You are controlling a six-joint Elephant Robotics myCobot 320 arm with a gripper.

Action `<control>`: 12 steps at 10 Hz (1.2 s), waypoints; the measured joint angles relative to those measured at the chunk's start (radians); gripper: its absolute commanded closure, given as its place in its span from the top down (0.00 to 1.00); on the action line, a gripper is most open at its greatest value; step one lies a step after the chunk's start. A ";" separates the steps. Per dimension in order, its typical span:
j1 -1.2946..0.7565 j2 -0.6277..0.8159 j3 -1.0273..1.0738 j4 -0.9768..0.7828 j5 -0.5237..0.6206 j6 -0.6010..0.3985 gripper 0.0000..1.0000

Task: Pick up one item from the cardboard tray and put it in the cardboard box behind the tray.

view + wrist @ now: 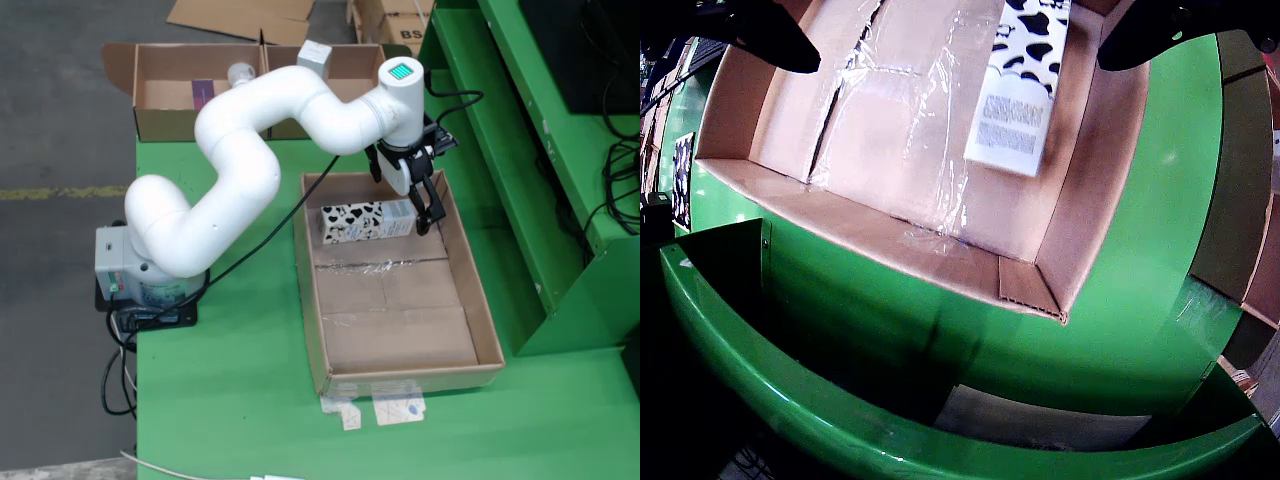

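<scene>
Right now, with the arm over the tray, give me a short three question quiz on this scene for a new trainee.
1. True or false: the cow-patterned carton lies on its side inside the cardboard tray.
2. Multiple choice: in the fixed view, where is the gripper? A) over the far boxes B) at the carton's right end, near the tray's right wall C) outside the tray, on the green table.
3. Fill in: in the wrist view the fingers stand spread with nothing between them, so the gripper is ____.

Key: 1 true. 2 B. 3 open.
</scene>
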 measured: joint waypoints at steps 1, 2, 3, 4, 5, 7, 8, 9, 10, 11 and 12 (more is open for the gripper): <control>0.000 -0.054 0.057 0.000 0.000 0.000 1.00; 0.000 -0.098 0.097 0.000 0.000 0.000 1.00; 0.000 -0.140 0.136 0.000 0.000 0.000 1.00; 0.000 -0.190 0.195 0.000 0.000 0.000 1.00; 0.000 -0.201 0.228 0.000 0.000 -0.005 1.00; 0.000 -0.201 0.331 -0.002 0.000 -0.003 1.00; 0.000 -0.201 0.373 -0.002 0.000 -0.003 1.00; 0.000 -0.201 0.414 -0.002 0.000 -0.003 1.00; 0.000 -0.201 0.471 -0.002 0.000 -0.003 1.00; 0.000 -0.201 0.511 -0.002 0.000 -0.005 1.00; 0.000 -0.201 0.551 -0.002 0.000 -0.005 1.00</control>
